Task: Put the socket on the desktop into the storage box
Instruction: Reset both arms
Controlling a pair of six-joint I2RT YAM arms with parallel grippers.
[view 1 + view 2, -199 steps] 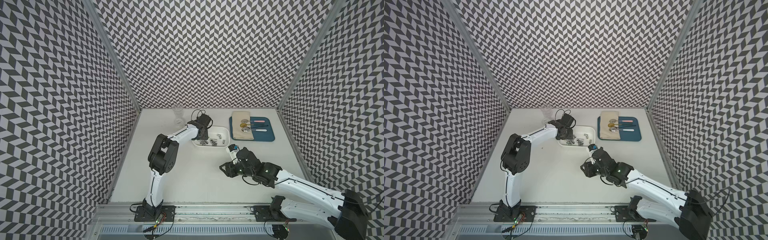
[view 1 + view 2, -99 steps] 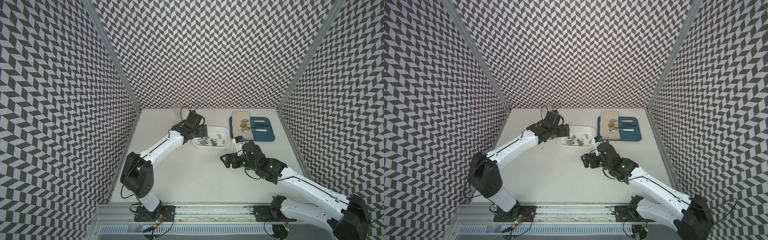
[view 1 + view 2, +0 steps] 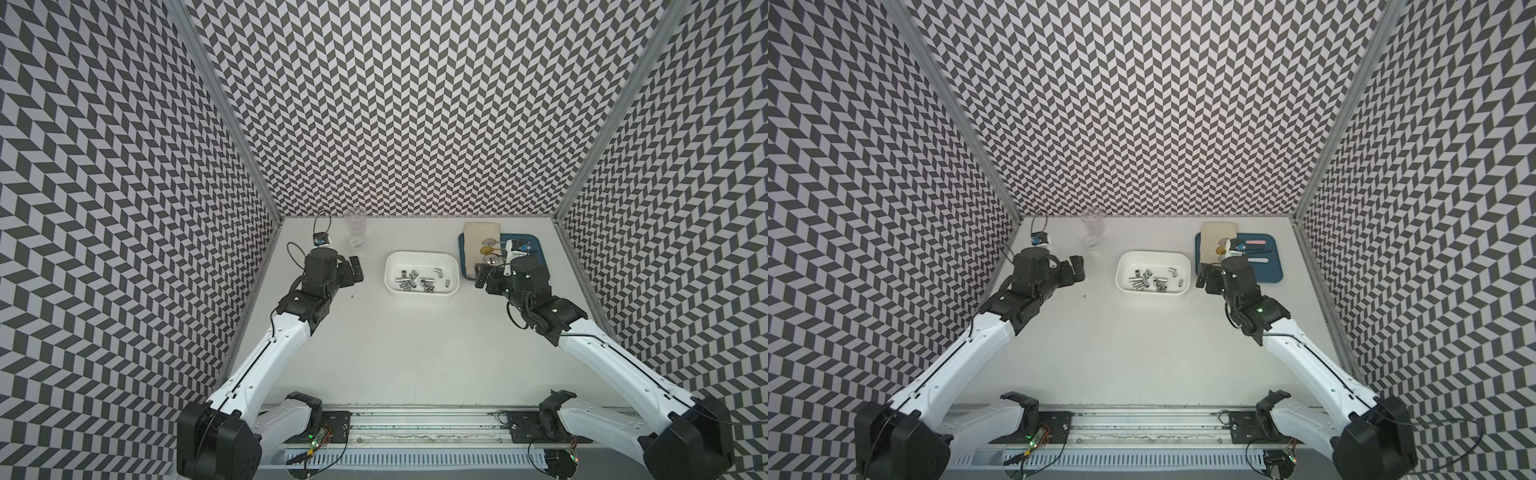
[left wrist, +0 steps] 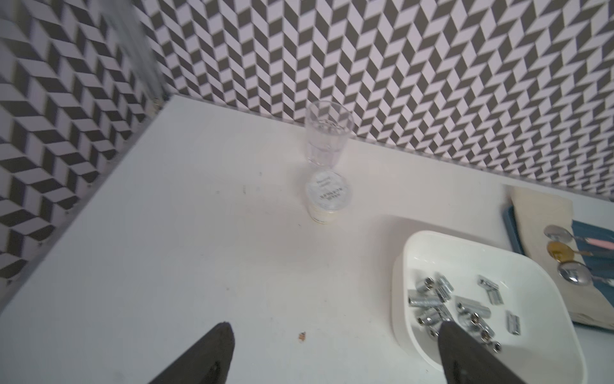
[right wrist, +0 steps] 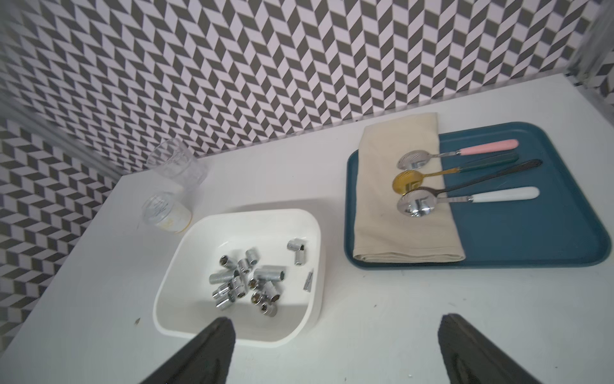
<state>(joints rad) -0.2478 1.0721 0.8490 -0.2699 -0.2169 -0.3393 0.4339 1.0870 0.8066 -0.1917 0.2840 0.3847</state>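
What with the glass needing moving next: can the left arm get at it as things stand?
Probably yes: the left gripper is open, empty and near the glass; only the small jar right in front of it might get knocked.

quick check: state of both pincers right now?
Left pincer: open, holding nothing.
Right pincer: open, holding nothing.

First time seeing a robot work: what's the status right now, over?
Left gripper open, empty. Right gripper open, empty. Sockets in the storage box. No socket seen on the desktop.
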